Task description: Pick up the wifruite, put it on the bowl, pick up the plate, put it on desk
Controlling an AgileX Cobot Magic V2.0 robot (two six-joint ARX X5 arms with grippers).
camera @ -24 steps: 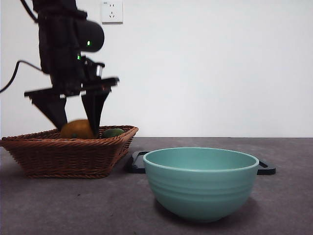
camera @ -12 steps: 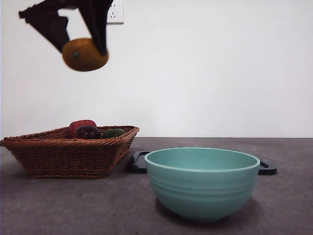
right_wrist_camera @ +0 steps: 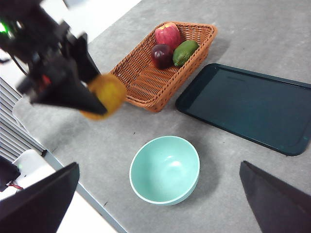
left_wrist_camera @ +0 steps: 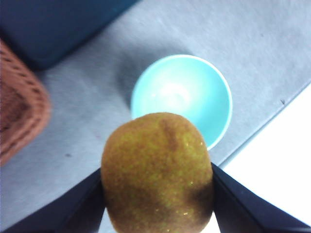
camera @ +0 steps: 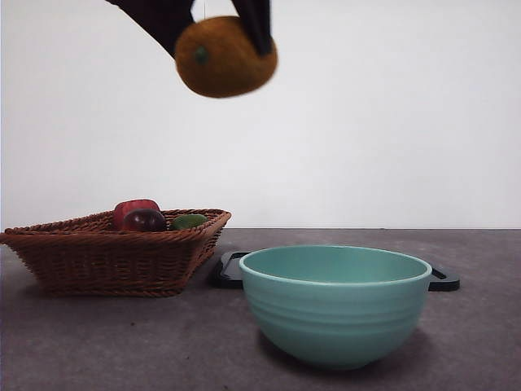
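- Lying broad and dark grey under everything: desk [right_wrist_camera: 272, 29].
- Lying flat behind the bowl: dark tray [right_wrist_camera: 248, 107], likely the plate for the later step.
- Sitting near the desk's front edge, mouth up, ready for the fruit: teal bowl [camera: 335, 303].
- Hanging wide open, waiting high: right gripper [right_wrist_camera: 160, 204].
- Clamping the fruit from both sides: left gripper [left_wrist_camera: 158, 182].
- Hanging high between basket and bowl: wifruite [camera: 225, 57].
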